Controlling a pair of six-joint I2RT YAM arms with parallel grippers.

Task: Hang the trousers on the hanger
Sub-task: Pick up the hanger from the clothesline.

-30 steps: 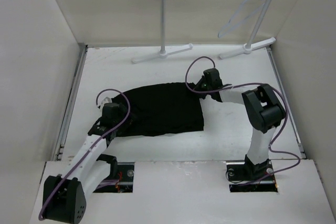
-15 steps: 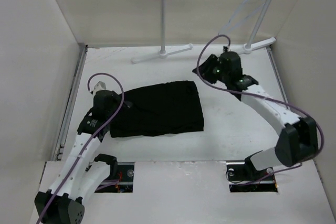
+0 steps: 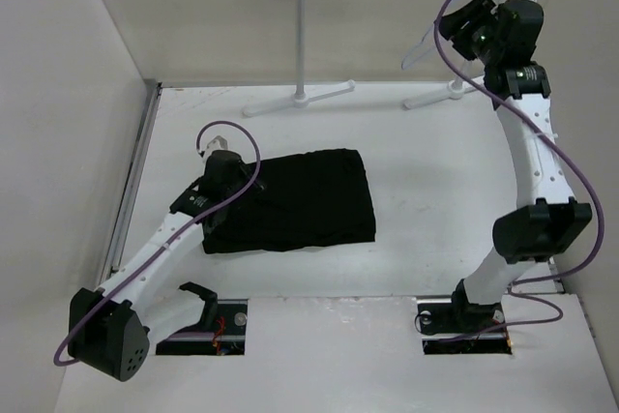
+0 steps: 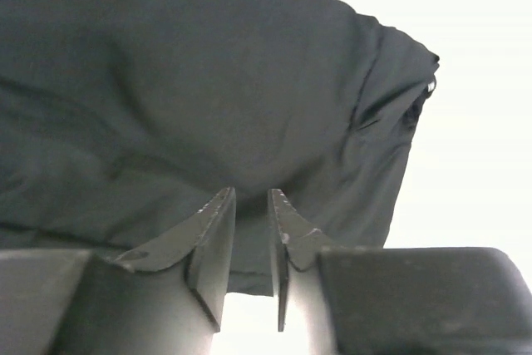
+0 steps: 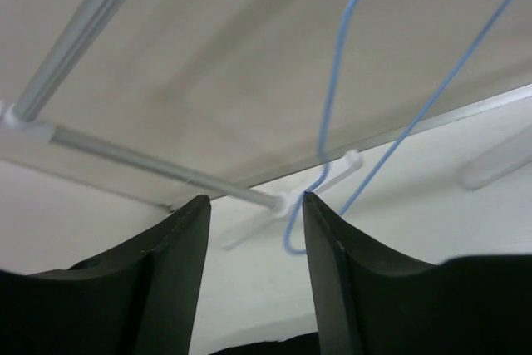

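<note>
The black trousers (image 3: 295, 198) lie folded flat on the table's middle. My left gripper (image 3: 223, 179) hangs over their upper left corner. In the left wrist view its jaws (image 4: 251, 197) stand only a narrow gap apart, with nothing between them and the dark trousers (image 4: 183, 89) just beyond. My right gripper (image 3: 456, 31) is raised high at the back right, beside the pale hanger (image 3: 433, 44) that hangs on the rack. In the right wrist view it (image 5: 253, 201) is open, and the thin blue hanger (image 5: 331, 122) wire curves down close to its right finger without touching it.
The white garment rack (image 3: 301, 36) stands at the back, with its feet (image 3: 295, 101) on the table and its metal rail (image 5: 79, 27) overhead. Side walls close in the table on the left and right.
My right arm let go at the trousers' upper right corner, opened, and rose to the hanger. My left gripper shifted right over the trousers' left end and its jaws narrowed.
</note>
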